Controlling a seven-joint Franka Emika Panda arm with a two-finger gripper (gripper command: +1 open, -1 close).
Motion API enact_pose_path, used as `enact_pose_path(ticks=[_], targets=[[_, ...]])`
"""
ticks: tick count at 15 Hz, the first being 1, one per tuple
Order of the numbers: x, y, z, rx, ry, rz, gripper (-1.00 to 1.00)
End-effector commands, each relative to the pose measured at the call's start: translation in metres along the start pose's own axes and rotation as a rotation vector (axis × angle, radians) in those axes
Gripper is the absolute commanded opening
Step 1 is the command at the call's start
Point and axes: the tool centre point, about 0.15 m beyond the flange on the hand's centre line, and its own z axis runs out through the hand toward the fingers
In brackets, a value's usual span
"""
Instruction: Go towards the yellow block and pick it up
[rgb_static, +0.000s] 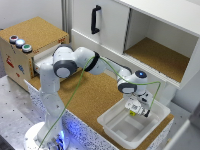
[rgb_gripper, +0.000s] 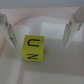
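Note:
The yellow block (rgb_gripper: 32, 49) is a small bright yellow cube with dark marks on its top face. It lies on the floor of a white bin (rgb_gripper: 57, 67). In the exterior view the block (rgb_static: 133, 113) shows as a yellow speck just under my gripper (rgb_static: 136, 108), which reaches down into the bin (rgb_static: 114, 125). In the wrist view my gripper (rgb_gripper: 40, 32) is open. Its fingers (rgb_gripper: 7, 31) stand wide on either side, and the block sits low between them, nearer one finger. Nothing is held.
The bin stands on a cork tabletop (rgb_static: 92, 95) at the exterior view's right. A wooden box (rgb_static: 20, 55) with coloured buttons is at the left. A white cabinet (rgb_static: 155, 30) with an open shelf and a black door handle (rgb_static: 95, 19) stands behind.

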Motion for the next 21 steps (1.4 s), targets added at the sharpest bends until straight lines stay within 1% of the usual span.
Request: enact_pose_path(ticks=[1, 5, 7, 9, 10, 12, 14, 15, 16, 20, 21], targets=[[0.007, -0.006, 0.021, 0.003, 0.054, 0.003, -1.0], [0.005, -0.009, 0.026, -0.01, 0.036, 0.022, -1.0], [0.006, -0.012, 0.023, -0.037, 0.035, 0.043, -1.0], [0.006, -0.009, 0.016, -0.049, 0.014, 0.095, -1.0], [0.006, -0.009, 0.01, -0.07, 0.009, 0.113, -1.0], [0.009, -0.009, -0.007, -0.097, 0.018, 0.158, -1.0], [0.009, -0.009, -0.007, -0.097, 0.018, 0.158, -1.0], [0.008, -0.005, -0.008, -0.053, 0.052, 0.11, -1.0], [0.014, -0.009, -0.028, -0.084, 0.079, 0.115, -1.0], [0.031, -0.01, -0.095, -0.124, 0.173, 0.195, -1.0], [0.033, -0.011, -0.112, -0.13, 0.207, 0.209, -1.0]])
